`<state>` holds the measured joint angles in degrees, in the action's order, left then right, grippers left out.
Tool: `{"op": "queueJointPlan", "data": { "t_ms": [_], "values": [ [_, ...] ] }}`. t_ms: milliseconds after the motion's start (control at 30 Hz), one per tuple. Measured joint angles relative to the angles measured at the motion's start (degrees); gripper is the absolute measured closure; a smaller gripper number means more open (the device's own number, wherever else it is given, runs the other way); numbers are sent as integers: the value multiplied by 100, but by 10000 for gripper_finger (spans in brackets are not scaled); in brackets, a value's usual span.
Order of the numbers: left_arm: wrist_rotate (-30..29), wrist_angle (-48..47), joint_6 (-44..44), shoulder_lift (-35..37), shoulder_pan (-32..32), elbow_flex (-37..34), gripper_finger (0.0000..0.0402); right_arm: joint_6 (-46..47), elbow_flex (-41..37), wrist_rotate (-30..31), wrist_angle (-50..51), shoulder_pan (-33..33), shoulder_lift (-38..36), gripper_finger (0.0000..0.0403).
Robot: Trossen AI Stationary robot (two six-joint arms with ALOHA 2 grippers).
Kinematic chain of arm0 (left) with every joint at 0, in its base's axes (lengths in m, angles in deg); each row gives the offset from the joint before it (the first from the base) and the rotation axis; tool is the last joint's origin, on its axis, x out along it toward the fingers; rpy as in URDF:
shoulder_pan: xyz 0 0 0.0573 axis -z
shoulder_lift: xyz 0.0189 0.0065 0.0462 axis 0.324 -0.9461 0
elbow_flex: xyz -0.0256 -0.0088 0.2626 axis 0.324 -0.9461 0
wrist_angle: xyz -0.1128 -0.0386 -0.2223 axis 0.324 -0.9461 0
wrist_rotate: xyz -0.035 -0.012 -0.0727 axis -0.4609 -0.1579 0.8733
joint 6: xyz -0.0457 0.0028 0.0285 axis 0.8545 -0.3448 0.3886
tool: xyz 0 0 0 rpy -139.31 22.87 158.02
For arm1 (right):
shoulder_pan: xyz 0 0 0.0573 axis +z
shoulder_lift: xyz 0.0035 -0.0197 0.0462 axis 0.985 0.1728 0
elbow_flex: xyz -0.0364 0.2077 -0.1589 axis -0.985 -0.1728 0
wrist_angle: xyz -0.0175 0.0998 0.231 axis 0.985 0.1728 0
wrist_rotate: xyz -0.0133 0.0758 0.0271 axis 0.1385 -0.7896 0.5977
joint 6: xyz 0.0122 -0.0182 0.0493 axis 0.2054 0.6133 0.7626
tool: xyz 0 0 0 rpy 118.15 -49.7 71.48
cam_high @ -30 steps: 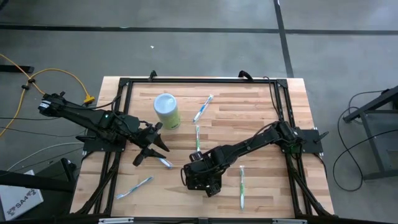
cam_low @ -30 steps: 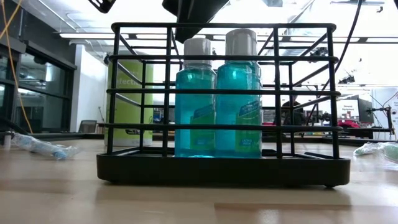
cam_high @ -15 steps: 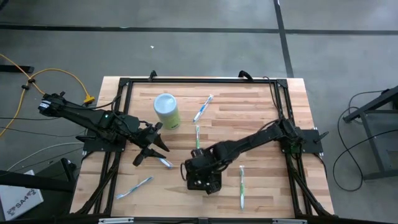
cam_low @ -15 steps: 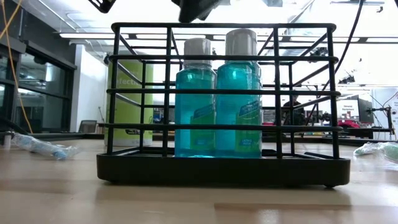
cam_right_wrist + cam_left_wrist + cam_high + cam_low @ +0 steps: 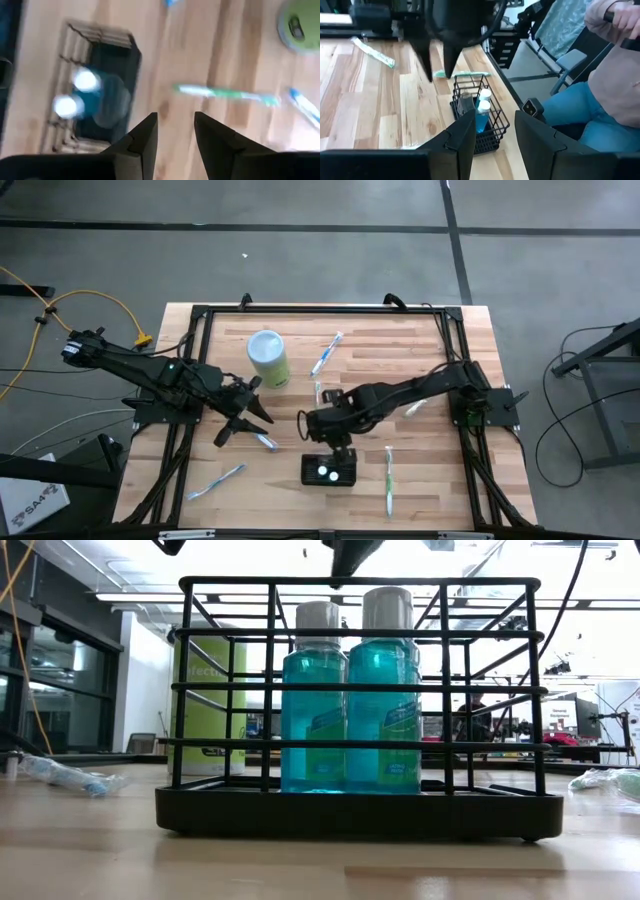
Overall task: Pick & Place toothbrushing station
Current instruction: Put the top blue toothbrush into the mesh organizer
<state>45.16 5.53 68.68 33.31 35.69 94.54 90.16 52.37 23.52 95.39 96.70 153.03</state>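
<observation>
While the toothbrushing station (image 5: 329, 469) stands upright on the table (image 5: 420, 360) near its front edge, it holds 2 blue bottles (image 5: 348, 700) | right gripper (image 5: 340, 448): just behind station, fingers parted, holding nothing | left gripper (image 5: 243, 418): well apart, fingers parted, empty

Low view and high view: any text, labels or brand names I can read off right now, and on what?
"SA4": white box on the floor, partly legible, by the table's corner.
"ecti": cut-off letters on the pale green cylinder, behind the rack's bars.
Labels on the two blue bottles: too blurred to read.
Nothing else is legible.
</observation>
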Motion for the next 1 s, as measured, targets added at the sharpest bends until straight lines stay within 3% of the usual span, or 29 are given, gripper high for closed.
{"op": "queueJointPlan", "data": {
  "t_ms": [367, 800, 1000],
  "values": [
    [2, 55, -2, 0, 2, 0, 269, 256, 2, -11, 256, -369, -108, 283],
    [0, 56, -2, 0, 0, 0, 269, -1100, 2, -1239, 19, -1597, -108, 283],
    [0, 54, 0, 0, -1, 0, 269, -1582, 2, -1316, 524, -2147, -108, 283]
  ]
}}
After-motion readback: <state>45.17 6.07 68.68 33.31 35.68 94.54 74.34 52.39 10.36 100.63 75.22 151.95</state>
